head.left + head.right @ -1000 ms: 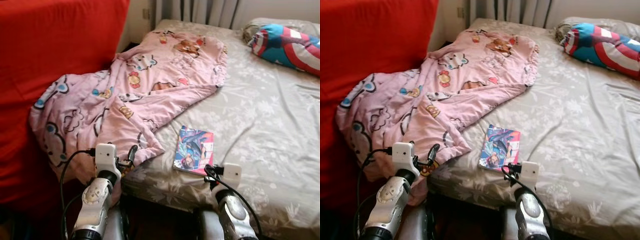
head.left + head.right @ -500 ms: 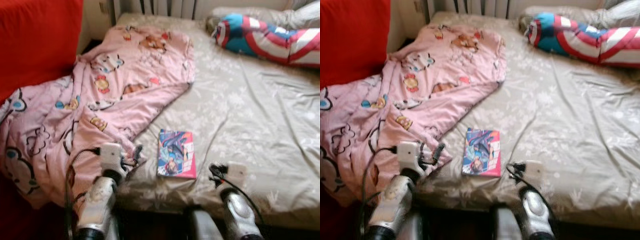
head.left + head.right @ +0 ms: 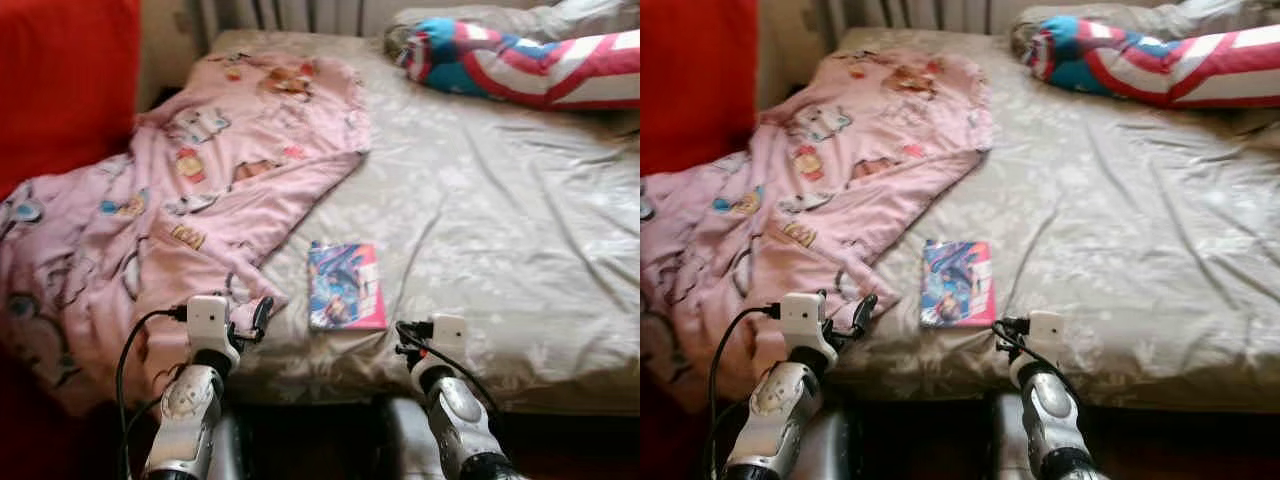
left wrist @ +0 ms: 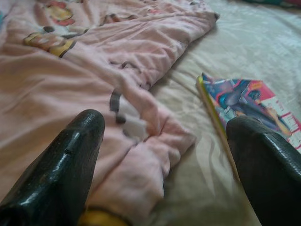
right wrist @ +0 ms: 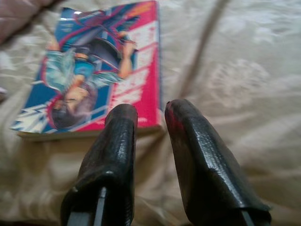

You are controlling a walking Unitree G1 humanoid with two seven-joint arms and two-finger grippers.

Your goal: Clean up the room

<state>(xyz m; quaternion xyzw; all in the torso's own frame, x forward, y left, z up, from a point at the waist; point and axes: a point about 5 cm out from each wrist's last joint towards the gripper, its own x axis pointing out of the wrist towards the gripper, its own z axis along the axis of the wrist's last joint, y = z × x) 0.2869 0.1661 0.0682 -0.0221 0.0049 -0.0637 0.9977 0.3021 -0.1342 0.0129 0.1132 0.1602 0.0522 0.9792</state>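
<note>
**Reaching for the book on the bed**

Lying flat on the bed point(image 3: 520, 220), near the front edge, is a bright book point(image 3: 346, 285) with a pink and blue cover. Its long side points away from the robot, toward the far end of the bed. One corner of the pink blanket point(image 3: 180, 190) comes close to the book on the robot's left, but the two do not seem to touch.

I think the book is the thing to pick up next. The right gripper point(image 5: 148, 113) is the nearer one. It sits low at the bed's front edge, and the book lies just ahead of it and a bit to the left. Its two black fingers point(image 5: 117, 136) are almost pressed together, with a thin gap between them, and they hold nothing. They would need to spread apart before they could take the book by its near short edge.

The left gripper point(image 4: 164, 141) is spread wide and holds nothing too. It points at the blanket's corner, with the book off to its right.

A red, white and blue pillow point(image 3: 500, 65) lies at the far end of the bed, cut off at the picture's edge. Something big and red point(image 3: 60, 80) stands at the left; I cannot tell what it is.
</note>
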